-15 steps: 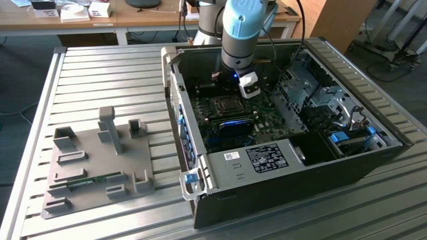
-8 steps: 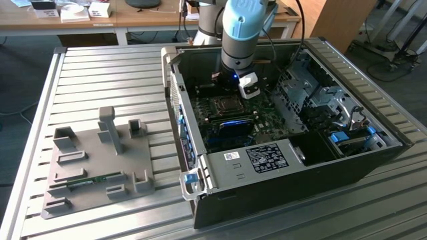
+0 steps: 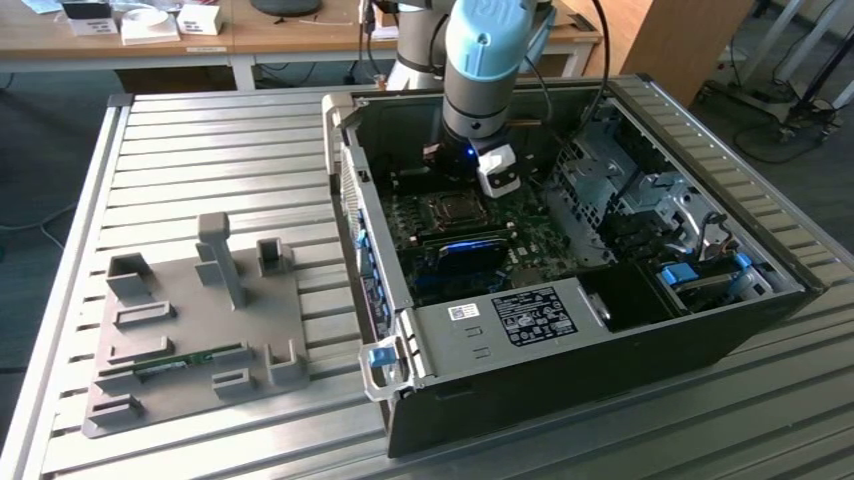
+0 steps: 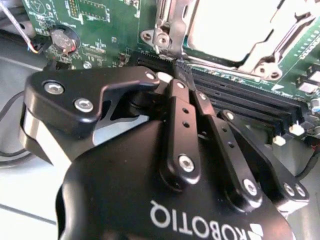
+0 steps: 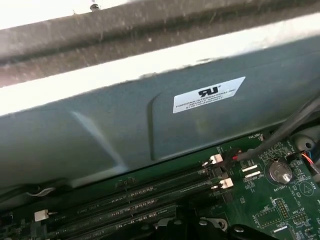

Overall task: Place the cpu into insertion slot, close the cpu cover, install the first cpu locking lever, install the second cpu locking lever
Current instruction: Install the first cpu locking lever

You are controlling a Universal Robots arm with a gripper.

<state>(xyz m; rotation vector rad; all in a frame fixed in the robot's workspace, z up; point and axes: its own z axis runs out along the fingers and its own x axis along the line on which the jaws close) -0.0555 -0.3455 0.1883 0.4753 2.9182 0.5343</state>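
The pincer (image 4: 175, 75) has its fingers pressed together, holding nothing, tips down at the corner of the cpu cover (image 4: 172, 30). The cover lies over the cpu (image 4: 235, 30), seated in the insertion slot (image 3: 451, 210) just ahead

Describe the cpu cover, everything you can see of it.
In the second wrist view the cpu cover is a silvery metal frame with a large square window, lying flat and closed over the bright cpu on the green motherboard. A hinge bracket with two screw heads marks its near corner. The gripper, fingers closed together, is at that corner beside the black memory slots; contact cannot be told. In the exterior view it sits under the arm.
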